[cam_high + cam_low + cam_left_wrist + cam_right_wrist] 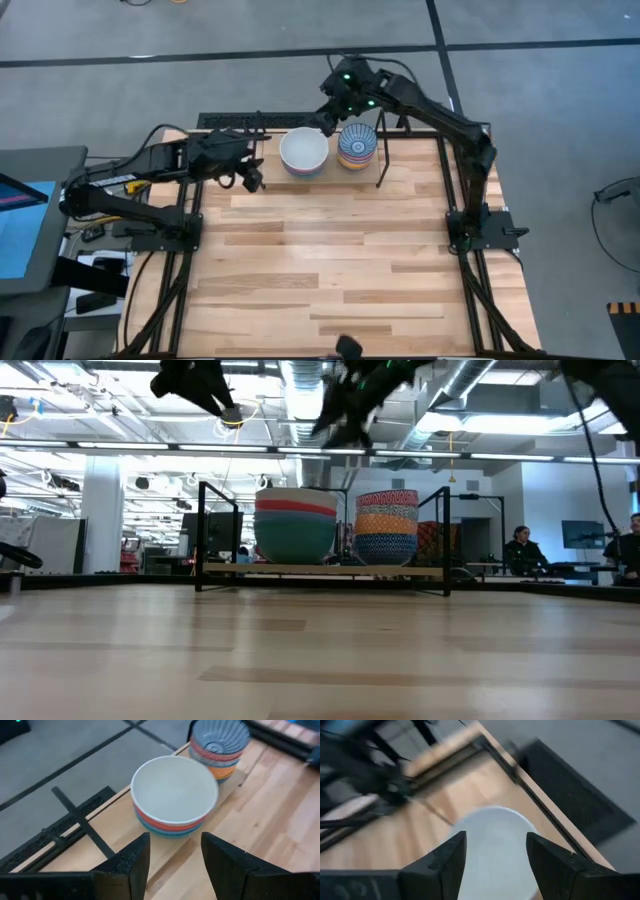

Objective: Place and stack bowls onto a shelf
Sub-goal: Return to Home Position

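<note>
Two stacks of bowls stand on the shelf (400, 170) at the table's far edge. The left stack (304, 152) has a white bowl on top, over red and blue-green bowls (295, 525). The right stack (357, 146) has a blue-and-white patterned bowl on top, above pink-red patterned, yellow and blue ones (387, 525). My left gripper (175, 857) is open, raised to the left of the white-topped stack (174, 795). My right gripper (496, 851) is open, hovering above the white bowl (495, 845), touching nothing.
The shelf's upright black wire brackets (215, 530) (447, 535) flank the stacks. The wide wooden tabletop (330, 270) spreads toward the near edge. A black mat (250, 121) lies on the floor behind the shelf. People sit in the room beyond (520, 550).
</note>
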